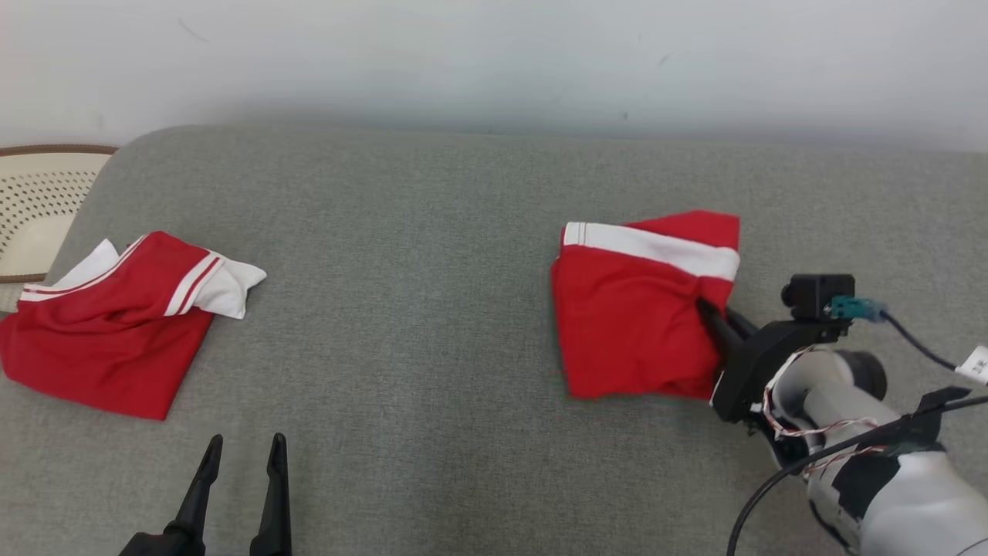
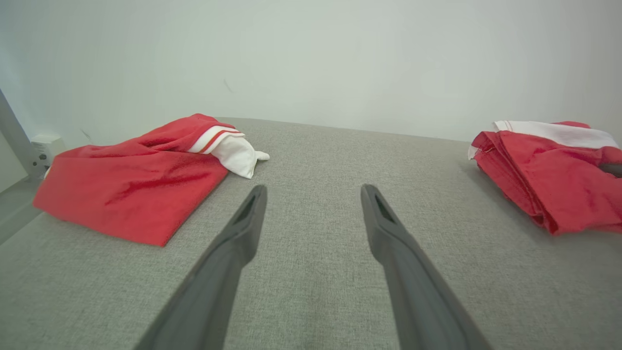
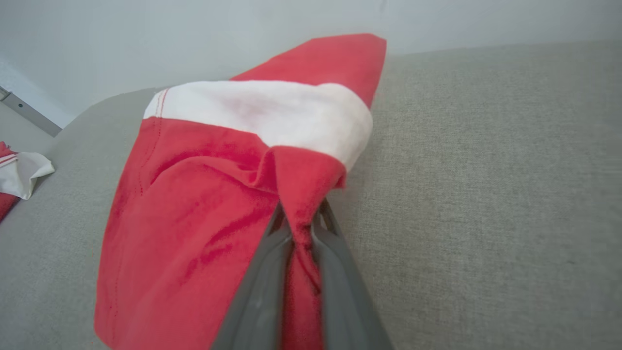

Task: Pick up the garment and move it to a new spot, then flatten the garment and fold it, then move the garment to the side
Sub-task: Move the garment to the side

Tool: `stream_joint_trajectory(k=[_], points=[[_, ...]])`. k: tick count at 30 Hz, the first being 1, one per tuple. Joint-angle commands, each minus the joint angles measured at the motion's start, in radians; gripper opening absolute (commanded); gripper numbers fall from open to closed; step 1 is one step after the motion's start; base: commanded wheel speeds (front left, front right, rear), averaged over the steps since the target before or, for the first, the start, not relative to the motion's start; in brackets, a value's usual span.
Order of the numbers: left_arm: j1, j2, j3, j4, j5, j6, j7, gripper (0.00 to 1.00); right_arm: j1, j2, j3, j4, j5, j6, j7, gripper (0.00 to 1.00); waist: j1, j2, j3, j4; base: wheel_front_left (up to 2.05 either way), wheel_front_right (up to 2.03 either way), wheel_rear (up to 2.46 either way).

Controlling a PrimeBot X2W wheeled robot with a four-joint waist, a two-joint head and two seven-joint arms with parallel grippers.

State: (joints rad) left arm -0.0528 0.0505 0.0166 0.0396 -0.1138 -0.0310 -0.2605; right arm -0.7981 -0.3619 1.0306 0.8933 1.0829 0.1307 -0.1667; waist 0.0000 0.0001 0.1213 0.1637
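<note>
On the right half of the grey upholstered seat (image 1: pixel 417 232), the folded red garment (image 1: pixel 637 324) lies as a compact packet. Its white band is at the far end towards the wall, so its long axis runs away from me. It sits directly ahead of my right jaws, which come at it from its right-hand edge, making my right arm by far the nearer one. Those right jaws are pressed together on a pinched ridge of red cloth at that edge, just below the white band. In the right wrist view the fabric bunches up between them. I cannot tell from here whether the pinch takes every folded layer or just the upper ones. My left jaws stand apart and empty, low over bare seat and pointing towards the wall, well apart from the packet. Off to the left lies a second red-and-white garment (image 1: pixel 108 340), loosely laid near a cream perforated basket (image 1: pixel 31 208). I judge the fold done and the sideways carry next, and it depends on this single edge grip keeping the packet together.
</note>
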Motion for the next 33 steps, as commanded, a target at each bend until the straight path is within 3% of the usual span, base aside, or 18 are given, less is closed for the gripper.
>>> stream_joint_trajectory(k=[1, 16, 33], points=[[0.000, 0.000, 0.004, -0.003, 0.012, -0.004, -0.003, 1.00, -0.028, -0.026, 0.020, 0.000, 0.001, 0.000, 0.004, 0.00, 0.0000, -0.0001, 0.013, -0.016, 0.00, 0.00, 0.00], [-0.062, 0.020, 0.043, -0.049, 0.043, -0.031, -0.003, 1.00, -0.255, -0.201, 0.165, -0.001, -0.020, 0.000, 0.064, 0.00, 0.0000, -0.0001, 0.157, -0.084, 0.00, 0.00, 0.00], [-0.075, 0.052, 0.090, -0.135, 0.066, -0.029, -0.003, 1.00, -0.455, -0.350, 0.235, 0.004, -0.071, 0.000, 0.110, 0.00, 0.0000, -0.0001, 0.268, -0.136, 0.00, 0.00, 0.00]])
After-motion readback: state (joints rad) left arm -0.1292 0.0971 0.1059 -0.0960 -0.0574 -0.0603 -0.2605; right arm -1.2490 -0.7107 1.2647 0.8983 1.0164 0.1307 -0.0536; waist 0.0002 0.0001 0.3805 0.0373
